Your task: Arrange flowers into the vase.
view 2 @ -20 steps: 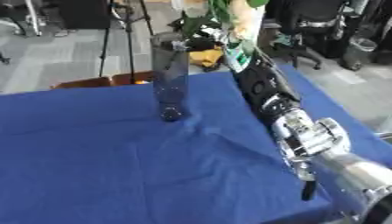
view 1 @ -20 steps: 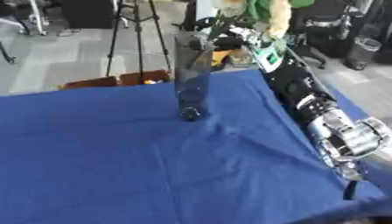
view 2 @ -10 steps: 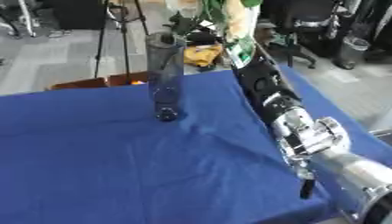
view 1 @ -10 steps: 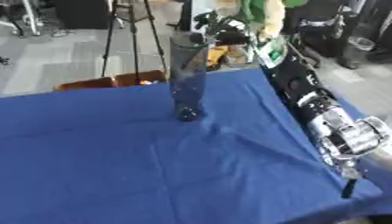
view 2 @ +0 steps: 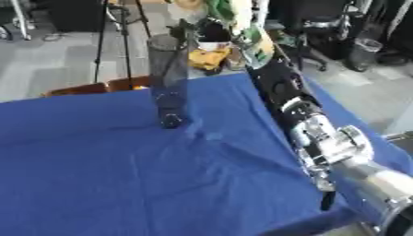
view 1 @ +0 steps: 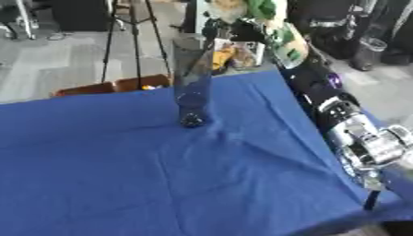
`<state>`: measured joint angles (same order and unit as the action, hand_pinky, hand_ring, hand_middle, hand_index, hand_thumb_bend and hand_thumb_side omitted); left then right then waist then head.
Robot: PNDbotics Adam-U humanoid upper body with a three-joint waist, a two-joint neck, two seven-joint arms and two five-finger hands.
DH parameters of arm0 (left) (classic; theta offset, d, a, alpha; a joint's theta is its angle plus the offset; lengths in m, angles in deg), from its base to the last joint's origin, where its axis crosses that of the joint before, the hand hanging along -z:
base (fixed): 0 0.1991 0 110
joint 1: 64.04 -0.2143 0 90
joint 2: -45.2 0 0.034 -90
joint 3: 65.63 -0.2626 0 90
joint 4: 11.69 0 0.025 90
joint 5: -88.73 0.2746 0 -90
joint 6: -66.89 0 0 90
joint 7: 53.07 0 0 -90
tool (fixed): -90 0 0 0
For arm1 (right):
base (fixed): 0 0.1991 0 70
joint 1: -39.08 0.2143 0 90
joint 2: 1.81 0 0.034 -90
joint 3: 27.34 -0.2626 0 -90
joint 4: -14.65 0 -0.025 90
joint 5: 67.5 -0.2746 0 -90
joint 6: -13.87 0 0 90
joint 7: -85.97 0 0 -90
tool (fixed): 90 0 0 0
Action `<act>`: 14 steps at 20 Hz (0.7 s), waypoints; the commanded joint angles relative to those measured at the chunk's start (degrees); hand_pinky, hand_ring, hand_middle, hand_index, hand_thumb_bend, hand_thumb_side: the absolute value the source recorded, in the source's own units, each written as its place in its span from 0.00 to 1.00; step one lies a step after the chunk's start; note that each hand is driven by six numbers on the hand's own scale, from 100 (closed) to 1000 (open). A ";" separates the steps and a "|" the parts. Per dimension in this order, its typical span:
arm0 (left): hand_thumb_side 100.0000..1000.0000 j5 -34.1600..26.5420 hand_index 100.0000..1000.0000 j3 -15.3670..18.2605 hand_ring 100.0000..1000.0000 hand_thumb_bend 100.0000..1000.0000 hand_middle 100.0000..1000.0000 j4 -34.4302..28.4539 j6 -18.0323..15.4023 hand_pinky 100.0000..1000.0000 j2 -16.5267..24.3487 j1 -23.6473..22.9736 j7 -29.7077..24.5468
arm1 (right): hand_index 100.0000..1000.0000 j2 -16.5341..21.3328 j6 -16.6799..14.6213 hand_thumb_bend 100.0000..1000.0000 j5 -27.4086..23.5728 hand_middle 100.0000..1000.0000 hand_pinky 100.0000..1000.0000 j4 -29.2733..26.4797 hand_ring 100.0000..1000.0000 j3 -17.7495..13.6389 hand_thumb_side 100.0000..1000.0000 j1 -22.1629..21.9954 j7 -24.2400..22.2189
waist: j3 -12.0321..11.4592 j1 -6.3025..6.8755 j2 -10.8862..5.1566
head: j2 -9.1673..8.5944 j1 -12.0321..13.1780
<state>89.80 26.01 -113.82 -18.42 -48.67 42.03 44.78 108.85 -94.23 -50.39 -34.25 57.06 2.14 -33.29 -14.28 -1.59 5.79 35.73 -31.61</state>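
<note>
Vase (view 1: 192,80), a tall clear cylinder with a dark base, stands upright on the blue tablecloth (view 1: 145,170) near the far edge of the tabletop, a little left of the far right corner. Its base sits just beside a ridge of wrinkles in the cloth. Just right of the vase's rim and slightly above it, the right hand (view 1: 235,31) is raised past the far edge of the table; its dark fingers appear curled round the flowers (view 1: 248,10), though blur makes the exact hold hard to read. The bunch shows a pale bloom and green leaves, reaching up to the top edge of the view, with the lower stems close beside the vase's mouth; whether any stem is inside cannot be told. The right arm (view 2: 319,133), black with silver joints, runs from the near right corner along the right edge of the table up to that hand.
</note>
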 commanded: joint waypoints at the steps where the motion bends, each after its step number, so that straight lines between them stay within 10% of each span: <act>1: 0.74 0.32 0.65 0.45 0.46 0.37 0.44 -0.67 -0.13 0.45 1.57 0.49 0.22 | 0.99 2.33 0.33 0.67 -1.10 0.81 1.00 -1.50 1.00 -0.27 0.78 1.01 -0.30 | 0.10 -0.70 -1.09 | -0.17 -0.15; 14: 0.74 0.33 0.65 -0.04 0.46 0.37 0.44 -0.68 -0.14 0.45 1.65 0.98 -0.33 | 0.99 2.93 -0.07 0.66 0.73 0.80 1.00 3.75 1.00 -0.74 0.79 3.38 0.84 | -2.12 -1.36 -1.22 | -1.15 -0.83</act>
<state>89.93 25.99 -113.81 -18.49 -48.63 42.09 44.62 109.46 -94.21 -50.11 -30.26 56.86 4.06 -32.76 -16.42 -2.24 5.79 35.22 -32.18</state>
